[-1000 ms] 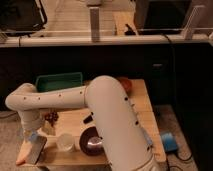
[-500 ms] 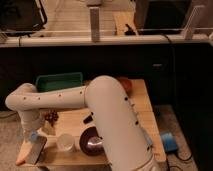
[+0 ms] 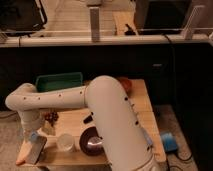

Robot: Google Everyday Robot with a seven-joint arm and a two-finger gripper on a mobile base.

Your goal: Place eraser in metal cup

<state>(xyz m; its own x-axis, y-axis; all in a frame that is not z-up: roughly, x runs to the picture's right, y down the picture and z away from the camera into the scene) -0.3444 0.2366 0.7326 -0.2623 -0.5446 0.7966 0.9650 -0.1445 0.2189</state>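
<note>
A wooden table (image 3: 142, 107) fills the middle of the camera view. The robot's thick white arm (image 3: 107, 107) rises from the lower right, runs left across the table's centre and bends down at the left edge, hiding much of the tabletop.

At the back left stands 1 green bin (image 3: 59, 81). At the back right, partly behind the arm, sits a reddish-brown bowl (image 3: 125, 84). A small dark brown clump (image 3: 50, 117) lies near the left side, just beside the arm's downward bend. A small black object (image 3: 88, 119) lies just below the arm's horizontal stretch.

Along the front edge stand 2 vessels: a pale translucent cup (image 3: 65, 142) and, just to its right, the dark round metal cup (image 3: 91, 142). The arm covers the metal cup's right side. A small orange thing (image 3: 20, 161) shows at the table's front left corner, and a blue object (image 3: 169, 141) sits off the table to the right, lower down.

The gripper (image 3: 36, 150) hangs at the front left corner of the table, pointing down and low over the surface. It is left of the translucent cup, which stands between it and the metal cup. Whether the gripper is open, closed or gripping anything cannot be told.

A small blue patch (image 3: 34, 136) shows at the gripper's upper end. It is unclear whether that is the eraser, and the eraser cannot be singled out anywhere else on the table.
</note>
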